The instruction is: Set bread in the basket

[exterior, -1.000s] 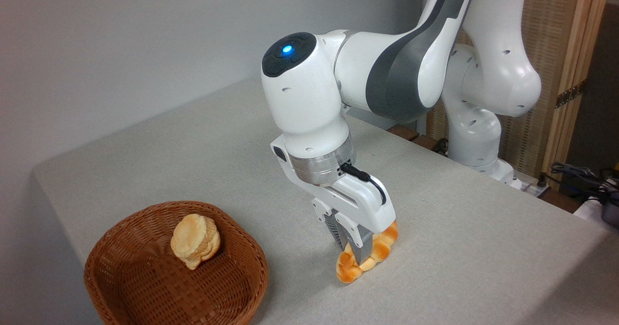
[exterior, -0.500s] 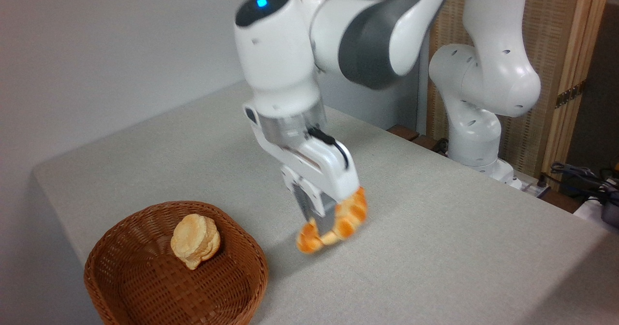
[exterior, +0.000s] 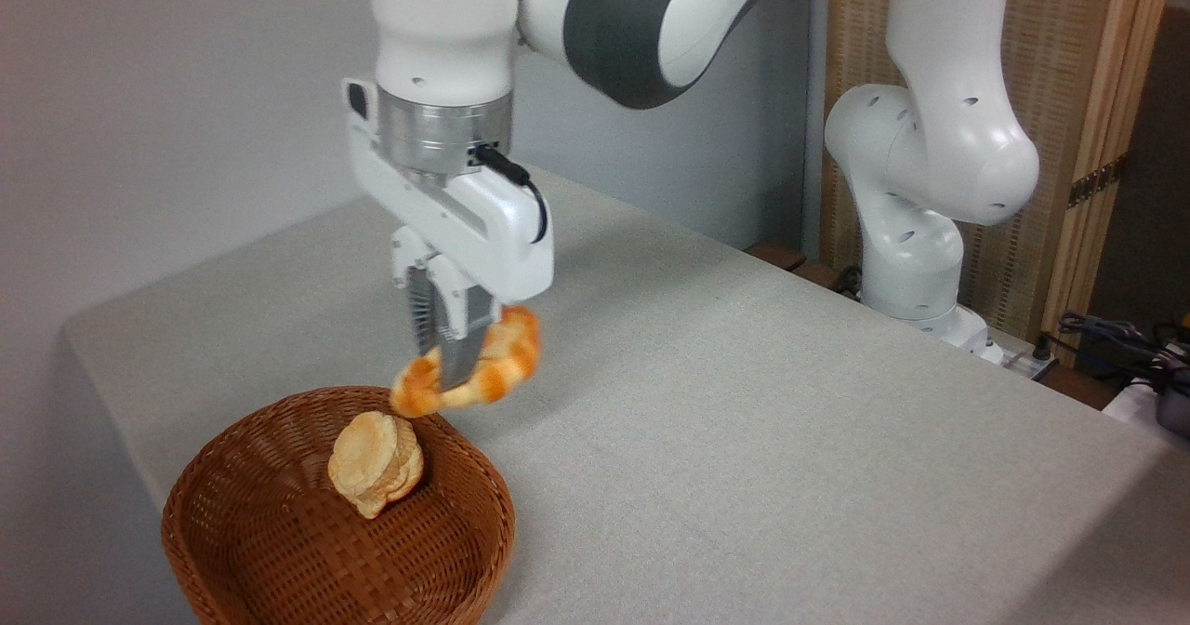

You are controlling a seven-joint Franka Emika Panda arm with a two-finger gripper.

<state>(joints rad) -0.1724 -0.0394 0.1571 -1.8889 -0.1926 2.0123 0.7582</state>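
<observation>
The braided golden-orange bread (exterior: 502, 365) hangs in the air, tilted with its left end lower, just above the far rim of the basket. My gripper (exterior: 453, 365) is shut on the bread around its middle, fingers pointing down. The round brown wicker basket (exterior: 279, 560) sits at the table's front left corner.
A round pale layered bun (exterior: 376, 463) lies inside the basket, towards its back. The grey table (exterior: 744, 439) stretches to the right. The arm's white base (exterior: 916, 262) stands at the far right edge, with cables (exterior: 1116, 337) beyond it.
The gripper has lifted the bread off the table and carried it left and up, from beside the basket to above its far rim.
</observation>
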